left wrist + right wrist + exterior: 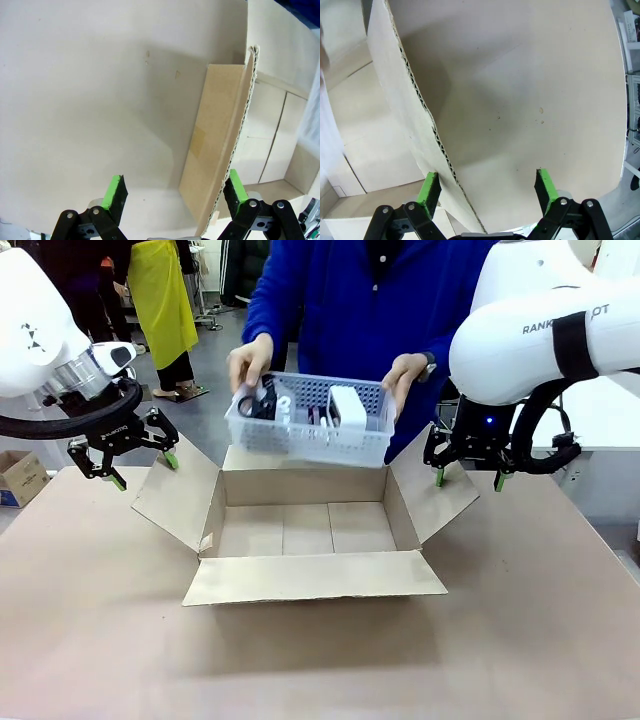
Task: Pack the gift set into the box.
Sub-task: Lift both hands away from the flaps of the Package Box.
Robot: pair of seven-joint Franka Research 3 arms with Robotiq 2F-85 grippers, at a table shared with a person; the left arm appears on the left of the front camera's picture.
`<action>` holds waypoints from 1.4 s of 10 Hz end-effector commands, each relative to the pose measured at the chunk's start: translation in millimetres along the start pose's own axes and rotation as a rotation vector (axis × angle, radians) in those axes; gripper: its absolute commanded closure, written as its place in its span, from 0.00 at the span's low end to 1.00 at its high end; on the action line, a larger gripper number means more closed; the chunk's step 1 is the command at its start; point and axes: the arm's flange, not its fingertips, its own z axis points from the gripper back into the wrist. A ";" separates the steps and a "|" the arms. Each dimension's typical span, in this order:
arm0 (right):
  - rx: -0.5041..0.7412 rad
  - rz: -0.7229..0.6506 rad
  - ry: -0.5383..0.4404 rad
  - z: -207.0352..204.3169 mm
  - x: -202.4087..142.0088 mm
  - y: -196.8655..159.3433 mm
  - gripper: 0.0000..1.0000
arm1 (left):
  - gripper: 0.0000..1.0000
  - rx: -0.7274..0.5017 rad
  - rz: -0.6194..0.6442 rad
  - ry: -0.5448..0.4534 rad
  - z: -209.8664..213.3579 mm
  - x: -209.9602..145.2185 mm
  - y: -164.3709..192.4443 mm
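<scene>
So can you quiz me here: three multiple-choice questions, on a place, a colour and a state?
1. Where is the basket? A. in the person's hands, above the open box. B. on the box floor. C. on the table.
2. What colour are the gripper pads? A. red. B. green. C. blue.
3. How are the left gripper and right gripper? A. both shut. B. one shut on a flap. C. both open.
Answers: 1 A, both hands hold its ends over the box. 2 B, bright green in both wrist views. 3 C, wide gaps part each pair of pads.
</scene>
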 end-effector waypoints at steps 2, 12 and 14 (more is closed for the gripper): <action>-0.023 -0.017 -0.012 2.3 2.4 1.2 0.00 | 0.00 0.019 0.004 0.000 1.6 0.0 -0.1; -0.023 -0.017 -0.012 2.3 2.4 1.2 0.00 | 0.00 0.019 0.004 0.000 1.6 0.0 -0.1; -0.023 -0.017 -0.012 2.3 2.4 1.2 0.00 | 0.00 0.019 0.004 0.000 1.6 0.0 -0.1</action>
